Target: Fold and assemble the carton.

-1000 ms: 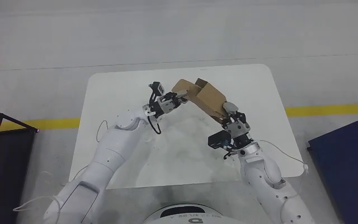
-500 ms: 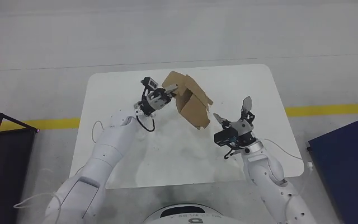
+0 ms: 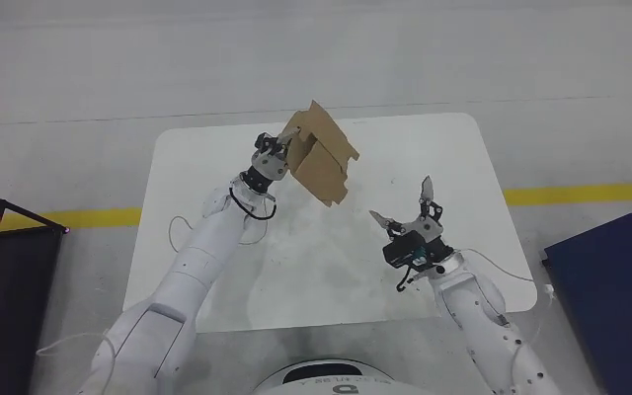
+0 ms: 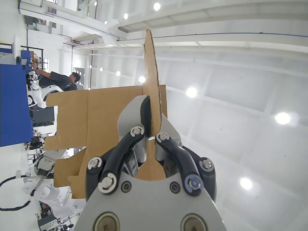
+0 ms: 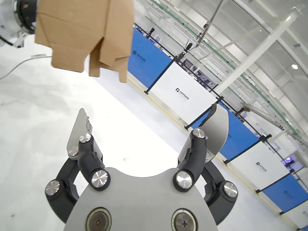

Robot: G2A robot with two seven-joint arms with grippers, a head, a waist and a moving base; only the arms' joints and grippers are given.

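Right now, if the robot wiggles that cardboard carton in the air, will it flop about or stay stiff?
Probably light: the left gripper alone holds the carton above the table by one thin panel edge. Likely floppy: its unfolded flaps hang loose, so they could swing. The corrugated panels themselves look fairly stiff.

Glossy white arms [image 3: 197, 267], black wrist cables [image 3: 259, 212], silver-plated pincer [image 5: 149, 114] (dark links, round screws)

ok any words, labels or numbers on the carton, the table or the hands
carton: none, plain brown card on every face shown
table: none
left hand: none
right hand: none
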